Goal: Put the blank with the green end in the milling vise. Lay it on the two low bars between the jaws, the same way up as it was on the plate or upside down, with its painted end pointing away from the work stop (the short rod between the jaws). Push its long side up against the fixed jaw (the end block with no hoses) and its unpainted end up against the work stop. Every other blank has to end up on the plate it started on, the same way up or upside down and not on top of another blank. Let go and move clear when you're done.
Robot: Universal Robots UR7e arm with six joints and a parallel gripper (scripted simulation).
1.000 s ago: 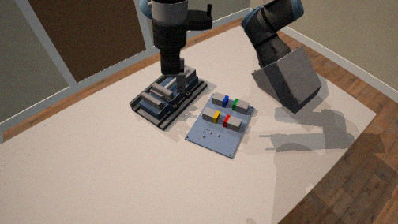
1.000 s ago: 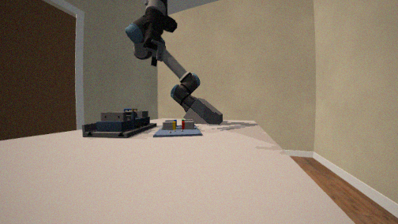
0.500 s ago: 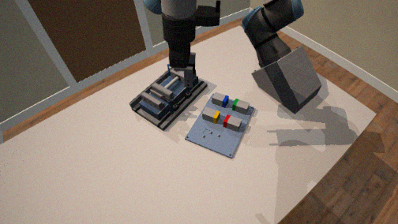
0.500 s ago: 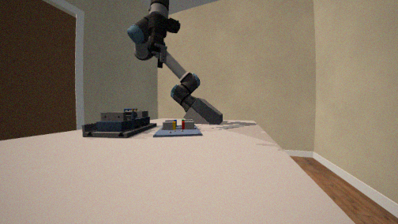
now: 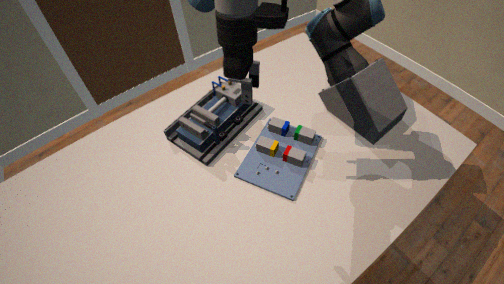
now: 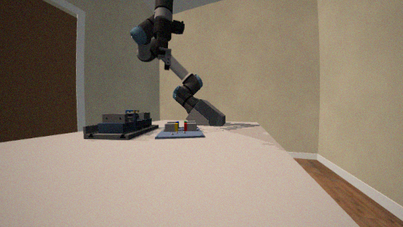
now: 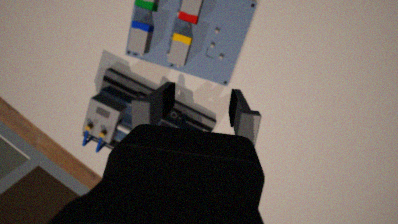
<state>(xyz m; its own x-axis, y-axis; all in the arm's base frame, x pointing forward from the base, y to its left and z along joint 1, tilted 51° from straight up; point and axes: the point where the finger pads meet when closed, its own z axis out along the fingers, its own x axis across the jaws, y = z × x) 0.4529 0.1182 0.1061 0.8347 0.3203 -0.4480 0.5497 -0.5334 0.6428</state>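
While its green end faces the blue-ended block, the green-ended blank (image 5: 305, 134) (image 7: 146, 4) lies flat on the plate (image 5: 295, 189) (image 6: 180, 135) (image 7: 227, 70) — a squared grey bar with a matte, stone-like look and a painted cap. The blue-ended blank (image 5: 278, 126) (image 7: 142, 38) shares its row, blue cap turned towards the green one. In the next row lie the yellow-ended blank (image 5: 267, 146) (image 6: 172, 127) (image 7: 180, 49) and the red-ended blank (image 5: 295, 155) (image 6: 190, 126) (image 7: 191, 11), their bright caps facing each other across a gap. The plate is a thin, smooth, blue-grey rectangle with small dark dots at its corners and a few small pale studs on its bare part.

Beside the plate, apart from it, sits the milling vise (image 5: 200, 151) (image 6: 108, 133) (image 7: 112, 77), with dark grooved rails, a blue-grey body and blocky grey jaws; one end block carries looped blue hoses with brass-coloured fittings. Both rest on the pale, finely speckled worktop (image 5: 150, 215) (image 6: 180, 180) (image 7: 320, 135).

Above the vise hangs the end effector (image 5: 249, 82) (image 6: 166, 64) (image 7: 202, 97), released, its two flat, angular grey fingers wide apart with nothing between them. Behind it — on a grey, wedge-shaped base (image 5: 372, 100) (image 6: 205, 113) — stands the dark, rounded arm with blue joint caps.

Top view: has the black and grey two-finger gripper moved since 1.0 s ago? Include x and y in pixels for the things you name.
Yes. The gripper (image 5: 251, 94) (image 6: 167, 65) (image 7: 202, 97) has shifted right in the top view, judged against the vise's grey end block with blue hoses (image 5: 231, 93) (image 6: 144, 116) (image 7: 103, 111).
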